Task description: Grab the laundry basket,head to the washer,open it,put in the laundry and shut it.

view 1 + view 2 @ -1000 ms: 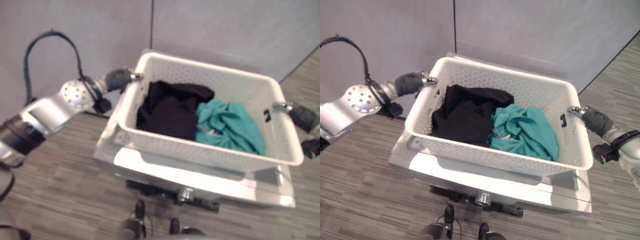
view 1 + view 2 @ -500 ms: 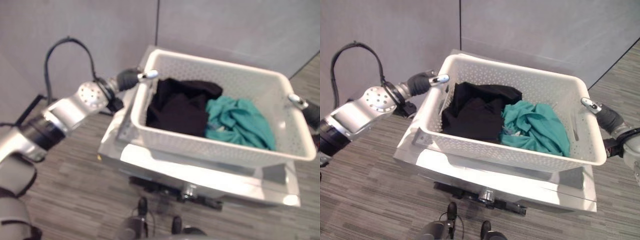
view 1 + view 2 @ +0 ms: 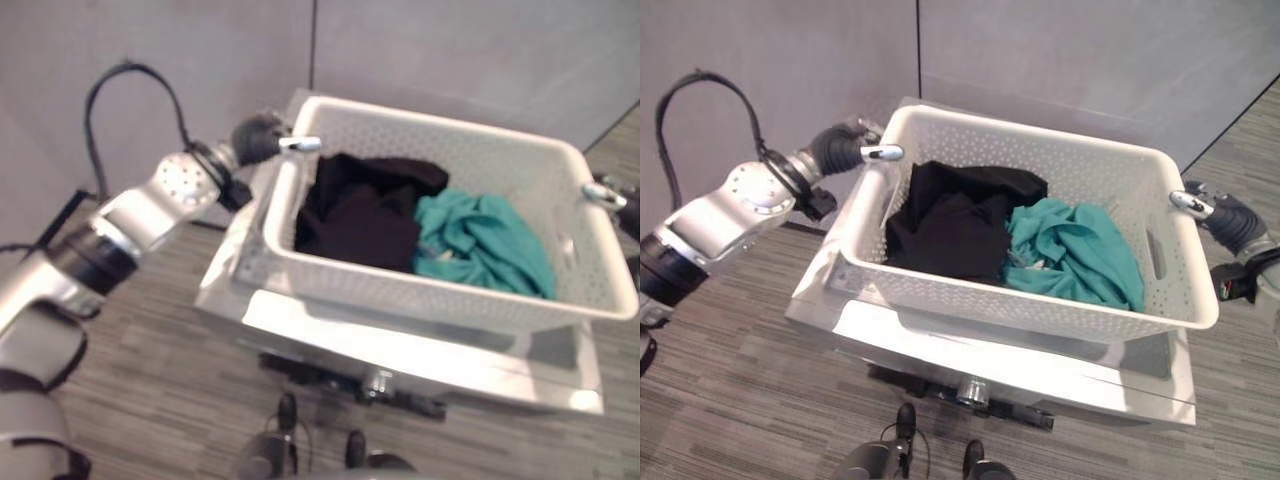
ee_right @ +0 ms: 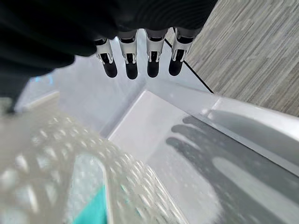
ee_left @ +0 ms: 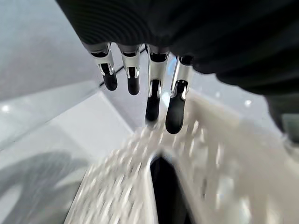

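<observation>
Drawing back both open hands, left hand (image 3: 862, 150) and right hand (image 3: 1210, 208), I should leave the basket (image 3: 1040, 310) set down.

Nothing readable is showing anywhere: no lettering, label, number or sign is appearing on the laundry basket (image 3: 1060, 310), the clothes or the white washer top (image 3: 1020, 370) beneath it.

walls (image 3: 1060, 50): plain grey panels, vertical seam | floor (image 3: 730, 380): grey streaked wood-look planks
</observation>
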